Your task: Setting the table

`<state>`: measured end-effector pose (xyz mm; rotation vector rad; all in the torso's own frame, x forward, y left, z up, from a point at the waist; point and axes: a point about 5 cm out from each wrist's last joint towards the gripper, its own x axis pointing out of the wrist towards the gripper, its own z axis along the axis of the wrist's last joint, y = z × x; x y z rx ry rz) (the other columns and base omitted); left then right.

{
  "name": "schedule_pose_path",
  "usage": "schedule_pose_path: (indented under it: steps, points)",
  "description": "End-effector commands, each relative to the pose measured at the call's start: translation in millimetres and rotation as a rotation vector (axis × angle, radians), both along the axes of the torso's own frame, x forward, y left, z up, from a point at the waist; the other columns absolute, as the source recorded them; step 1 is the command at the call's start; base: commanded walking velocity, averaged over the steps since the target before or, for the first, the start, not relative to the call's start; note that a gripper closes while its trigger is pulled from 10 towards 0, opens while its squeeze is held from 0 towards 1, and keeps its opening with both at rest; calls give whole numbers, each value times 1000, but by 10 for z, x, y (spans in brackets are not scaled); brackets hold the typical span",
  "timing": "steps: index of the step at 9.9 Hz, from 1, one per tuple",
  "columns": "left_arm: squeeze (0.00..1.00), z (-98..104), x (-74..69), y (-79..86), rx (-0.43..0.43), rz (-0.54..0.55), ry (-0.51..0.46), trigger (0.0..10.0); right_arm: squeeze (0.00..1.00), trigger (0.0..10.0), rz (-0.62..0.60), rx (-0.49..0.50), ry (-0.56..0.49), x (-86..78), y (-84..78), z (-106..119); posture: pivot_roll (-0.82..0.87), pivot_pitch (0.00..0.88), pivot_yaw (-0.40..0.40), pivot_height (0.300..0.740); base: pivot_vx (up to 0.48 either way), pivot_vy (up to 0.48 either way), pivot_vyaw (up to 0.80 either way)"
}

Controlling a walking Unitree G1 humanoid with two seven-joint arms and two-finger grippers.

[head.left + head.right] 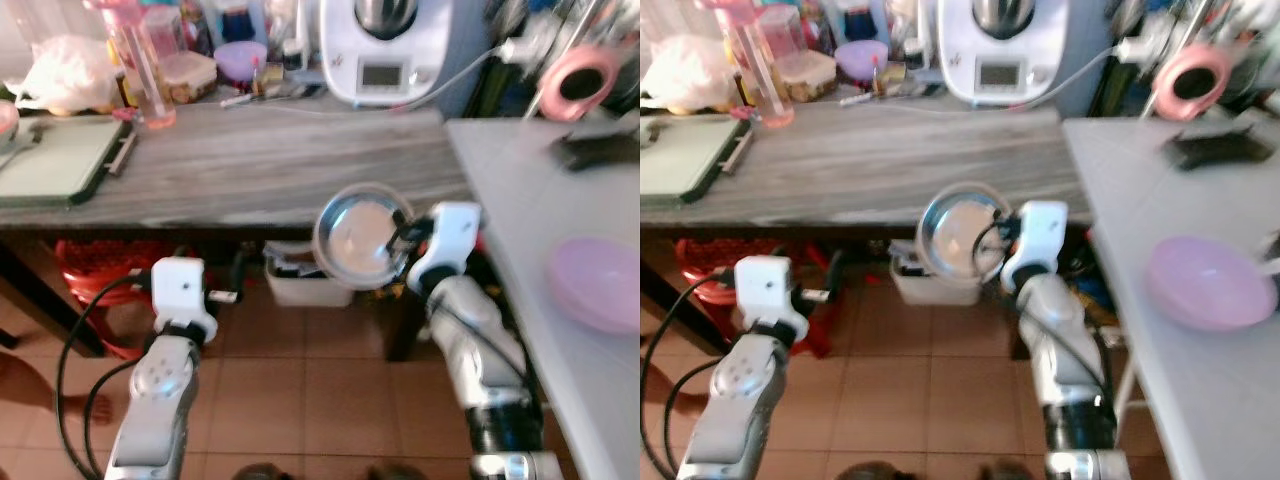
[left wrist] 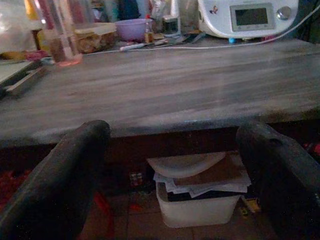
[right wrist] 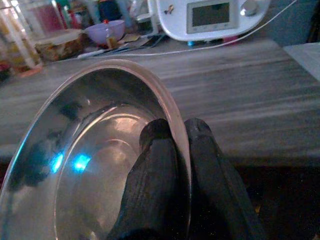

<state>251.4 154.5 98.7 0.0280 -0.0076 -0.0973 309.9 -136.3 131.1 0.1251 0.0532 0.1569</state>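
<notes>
Pinching the steel bowl (image 1: 360, 238) by its rim, my right claw (image 3: 175, 145) is hovering just short of the wooden tabletop (image 1: 260, 165) ahead; my left claw (image 2: 175, 165) is hanging apart.

Bare wooden counter (image 1: 260, 160) ahead

The right gripper (image 3: 175, 145) is raised in front of the robot, its two black fingers pinched together. The left gripper (image 2: 175, 175) is held out lower on the left, fingers (image 2: 70, 170) spread wide apart.
</notes>
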Motion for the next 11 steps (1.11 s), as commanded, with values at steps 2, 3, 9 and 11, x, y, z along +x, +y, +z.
schedule_pose_path:
  steps: [2,3,9,11]
  points:
    - [0,49,6,-19,9,-7,-19,10000,0,10000,-81,-56,-49,60,-65,55,48,33,38,740,480,0,0]
    - [0,33,-27,-61,-1,-17,-15,10000,0,10000,-90,-28,-56,81,-75,86,49,36,37,740,480,0,0]
    - [0,4,-108,-67,-6,-8,1,10000,0,10000,-219,131,95,231,-194,-70,67,45,42,740,202,0,0]
    - [0,-56,-144,46,36,85,56,10000,0,10000,-212,258,194,411,-78,-104,79,85,57,740,0,0,0]
